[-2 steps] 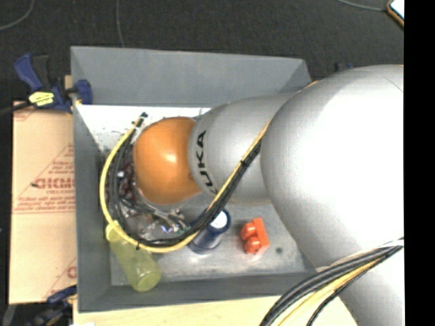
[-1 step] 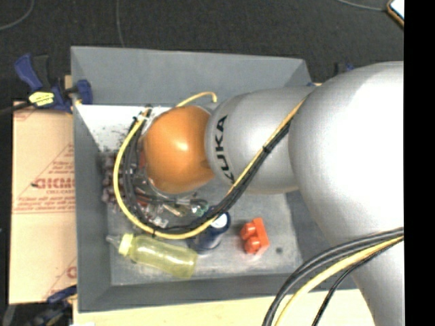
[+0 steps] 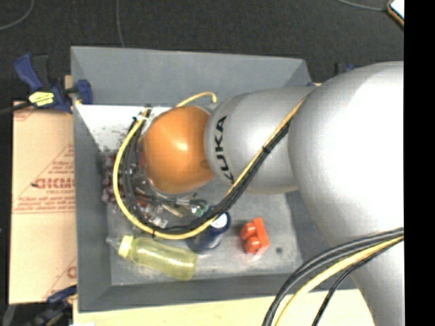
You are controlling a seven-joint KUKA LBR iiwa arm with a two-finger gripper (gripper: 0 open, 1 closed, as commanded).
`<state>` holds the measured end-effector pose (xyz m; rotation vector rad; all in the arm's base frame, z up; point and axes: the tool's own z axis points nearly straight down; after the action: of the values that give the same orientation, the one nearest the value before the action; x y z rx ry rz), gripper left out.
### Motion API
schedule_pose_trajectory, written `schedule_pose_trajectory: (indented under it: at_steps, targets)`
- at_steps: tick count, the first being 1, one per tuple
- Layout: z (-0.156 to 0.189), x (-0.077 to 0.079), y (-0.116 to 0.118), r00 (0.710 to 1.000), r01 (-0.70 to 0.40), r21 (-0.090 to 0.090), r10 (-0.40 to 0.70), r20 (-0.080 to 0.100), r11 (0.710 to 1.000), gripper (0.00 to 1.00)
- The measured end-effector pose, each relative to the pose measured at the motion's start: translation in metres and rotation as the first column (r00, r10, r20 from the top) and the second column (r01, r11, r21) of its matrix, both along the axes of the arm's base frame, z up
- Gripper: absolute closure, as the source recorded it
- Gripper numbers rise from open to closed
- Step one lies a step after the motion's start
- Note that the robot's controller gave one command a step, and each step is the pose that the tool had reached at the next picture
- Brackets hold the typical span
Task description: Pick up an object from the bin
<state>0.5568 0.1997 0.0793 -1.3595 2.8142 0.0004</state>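
Just beside the claw (image 3: pixel 160 208), a dark blue round thing (image 3: pixel 219 228) lies half hidden under the wrist (image 3: pixel 234 148) and yellow cable (image 3: pixel 178 235).

Bottle: pale yellow clear plastic bottle (image 3: pixel 160 257), lying on its side by the near left wall of the bin (image 3: pixel 204 73), cap end pointing left.
Block: small orange block (image 3: pixel 253 236) with two raised lumps, on bare bin floor, right of the bottle and apart from it.
Blue object: dark blue round object (image 3: pixel 214 231), partly hidden, between bottle and block, just beside the bottle's right end; whether they touch cannot be told.
Surroundings: dark floor (image 3: pixel 170 12) outside the bin, with thin cables (image 3: pixel 119 19) lying across it.
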Motion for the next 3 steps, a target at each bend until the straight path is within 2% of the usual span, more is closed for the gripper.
schedule_pose_trajectory:
  at_steps: [1,2,3]
  targets:
    - [-0.008,-0.011,-0.057,1.0,0.026,0.002,-0.026,0.003,1.0,1.0]
    - [0.099,0.0,-0.017,1.0,-0.013,0.004,0.013,0.002,1.0,1.0]
    - [0.003,0.0,-0.071,0.999,0.048,0.003,-0.048,0.002,0.999,1.0]
